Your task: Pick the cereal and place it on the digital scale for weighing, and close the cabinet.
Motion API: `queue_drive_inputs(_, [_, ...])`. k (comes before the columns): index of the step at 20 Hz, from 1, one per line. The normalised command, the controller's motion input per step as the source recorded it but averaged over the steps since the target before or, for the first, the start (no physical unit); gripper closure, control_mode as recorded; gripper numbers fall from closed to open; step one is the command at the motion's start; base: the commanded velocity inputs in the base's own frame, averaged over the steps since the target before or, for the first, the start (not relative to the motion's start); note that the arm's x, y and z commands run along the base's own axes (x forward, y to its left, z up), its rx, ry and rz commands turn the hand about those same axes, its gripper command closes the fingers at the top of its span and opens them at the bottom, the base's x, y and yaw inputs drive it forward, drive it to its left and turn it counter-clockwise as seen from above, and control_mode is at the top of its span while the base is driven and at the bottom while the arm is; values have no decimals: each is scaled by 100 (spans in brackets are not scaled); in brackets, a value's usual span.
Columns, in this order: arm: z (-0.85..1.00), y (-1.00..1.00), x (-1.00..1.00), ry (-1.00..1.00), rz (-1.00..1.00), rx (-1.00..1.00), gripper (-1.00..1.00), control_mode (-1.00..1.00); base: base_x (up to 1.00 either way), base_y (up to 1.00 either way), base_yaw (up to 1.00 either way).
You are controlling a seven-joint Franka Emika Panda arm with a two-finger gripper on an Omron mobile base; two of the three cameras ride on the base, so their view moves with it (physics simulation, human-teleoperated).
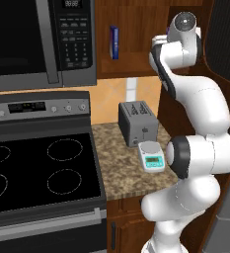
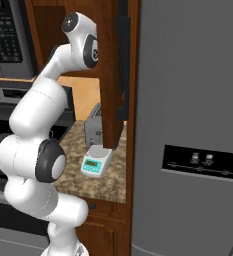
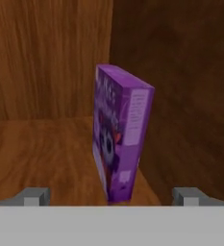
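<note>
The cereal (image 3: 120, 137), a thin purple box, stands upright on the wooden shelf (image 3: 41, 153) inside the cabinet, its narrow side turned towards the hand. My gripper (image 3: 111, 197) is open, one fingertip (image 3: 34, 196) to each side, and the box is in line with the gap between them, untouched. The cabinet (image 1: 136, 34) is open, and its door (image 2: 112, 75) with a dark handle swings out over the counter. The arm (image 1: 183, 44) reaches up into it. The digital scale (image 1: 152, 158) (image 2: 96, 161), white with a teal display, sits on the granite counter in front of the toaster.
A grey toaster (image 1: 137, 123) stands behind the scale. A thin blue box (image 1: 114, 42) stands at the cabinet's left. The microwave (image 1: 37, 39) hangs over the black stove (image 1: 37, 173). A grey fridge (image 2: 193, 125) borders the counter on the right.
</note>
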Motion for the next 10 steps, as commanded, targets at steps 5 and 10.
queue_drive_inputs(5, [-1,-26,3,0,-3,0,-100,-100,0,0,0])
queue_drive_inputs(10, [-1,-21,3,0,-3,0,-100,-100,0,0,0])
